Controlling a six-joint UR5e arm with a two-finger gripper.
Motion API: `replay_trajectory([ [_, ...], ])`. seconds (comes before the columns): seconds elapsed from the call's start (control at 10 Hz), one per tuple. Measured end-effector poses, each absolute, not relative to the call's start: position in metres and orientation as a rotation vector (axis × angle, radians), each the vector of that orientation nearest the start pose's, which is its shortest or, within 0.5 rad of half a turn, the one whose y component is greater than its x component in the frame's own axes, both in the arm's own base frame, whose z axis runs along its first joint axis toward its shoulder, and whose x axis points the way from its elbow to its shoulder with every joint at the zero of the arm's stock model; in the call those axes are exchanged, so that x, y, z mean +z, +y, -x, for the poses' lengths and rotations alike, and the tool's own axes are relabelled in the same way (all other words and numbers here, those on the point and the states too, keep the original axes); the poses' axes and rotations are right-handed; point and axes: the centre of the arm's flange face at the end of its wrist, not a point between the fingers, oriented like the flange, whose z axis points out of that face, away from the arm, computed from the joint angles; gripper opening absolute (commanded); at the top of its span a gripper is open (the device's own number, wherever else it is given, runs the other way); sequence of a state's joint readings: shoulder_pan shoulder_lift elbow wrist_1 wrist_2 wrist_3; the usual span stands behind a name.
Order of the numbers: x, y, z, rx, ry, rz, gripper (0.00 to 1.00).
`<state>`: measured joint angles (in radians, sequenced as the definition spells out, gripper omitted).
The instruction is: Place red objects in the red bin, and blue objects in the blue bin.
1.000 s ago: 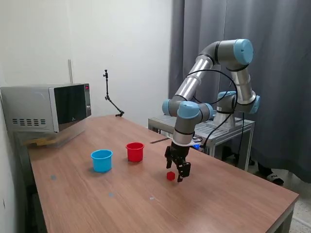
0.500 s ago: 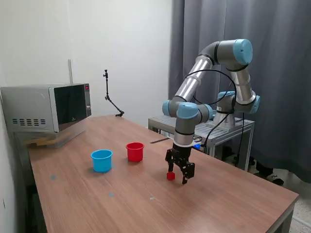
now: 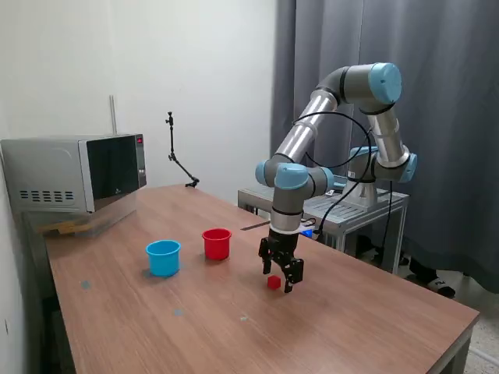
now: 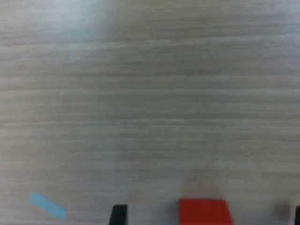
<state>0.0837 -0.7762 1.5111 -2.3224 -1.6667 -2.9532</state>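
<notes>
you can see one small solid red cube [image 3: 274, 283] sitting flat on the wooden table; in the wrist view it [image 4: 205, 211] shows up close. the small round red plastic cup [image 3: 217, 243] stands upright, well apart from it. just beside that stands the light blue plastic cup [image 3: 163, 257], also upright.

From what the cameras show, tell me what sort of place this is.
Probably a robotics lab or test room: a wooden table under a UR5e arm, a microwave as a prop, a grey curtain backdrop.

Silver tubular robot arm [image 3: 308, 128], light blue joint caps, black cable looped alongside, black two-finger gripper [image 3: 281, 276] at tip.
</notes>
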Motion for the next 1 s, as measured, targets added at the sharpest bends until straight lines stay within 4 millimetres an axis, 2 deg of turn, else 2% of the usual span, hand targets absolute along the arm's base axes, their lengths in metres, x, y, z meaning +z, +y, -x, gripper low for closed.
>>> replay_trajectory([
  [0.3,0.1046,-0.1769,0.6884,0.131,2.292,2.104,1.00],
  [0.8,0.1008,-0.1776,0.6850,0.110,2.281,2.118,1.00],
  [0.9,0.1002,-0.1768,0.6848,0.109,2.281,2.116,0.00],
  [1.0,0.1000,-0.1765,0.6848,0.109,2.282,2.115,0.00],
])
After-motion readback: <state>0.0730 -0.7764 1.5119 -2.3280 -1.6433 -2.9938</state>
